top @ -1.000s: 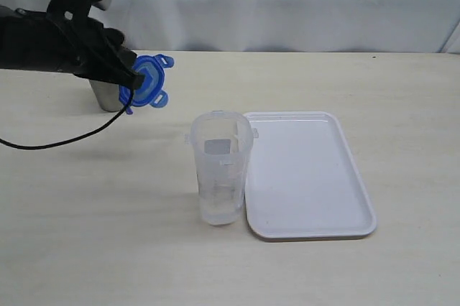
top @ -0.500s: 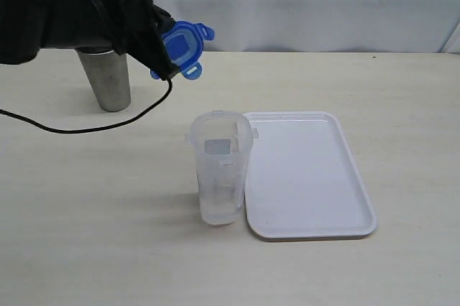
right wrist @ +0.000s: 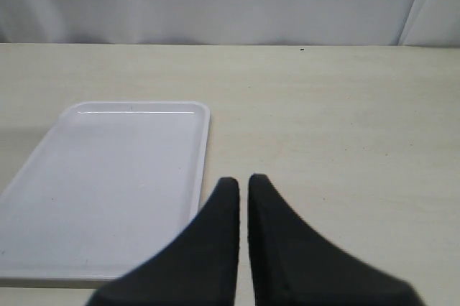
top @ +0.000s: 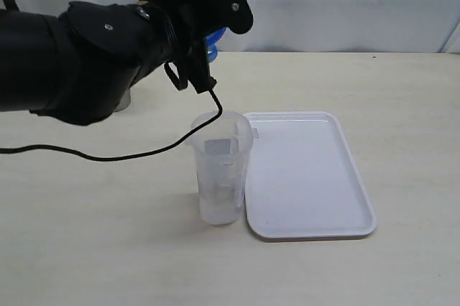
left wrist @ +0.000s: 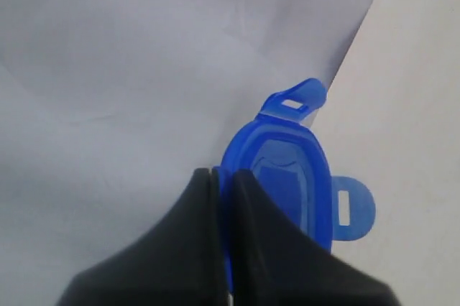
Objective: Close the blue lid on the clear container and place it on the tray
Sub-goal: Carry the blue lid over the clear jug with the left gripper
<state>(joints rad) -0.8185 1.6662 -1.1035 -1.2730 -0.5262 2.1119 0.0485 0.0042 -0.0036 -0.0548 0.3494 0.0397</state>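
The clear container (top: pixel 219 169) stands upright on the table, its rim open, just left of the white tray (top: pixel 309 177). My left gripper (left wrist: pixel 224 174) is shut on the edge of the blue lid (left wrist: pixel 287 184), held up in the air behind and above the container. In the exterior view only a sliver of the blue lid (top: pixel 214 39) shows behind the big black left arm. My right gripper (right wrist: pixel 243 180) is shut on nothing, hovering over the table beside the tray (right wrist: pixel 100 184); it does not show in the exterior view.
A black cable (top: pixel 144 154) hangs from the left arm and sags across the table to the container's rim. A white curtain closes off the back. The steel cup is almost fully hidden behind the left arm.
The left arm has swung up and to the right with the lid, from beside the steel cup to above and behind the container. It now covers the cup. Container and tray have not moved.
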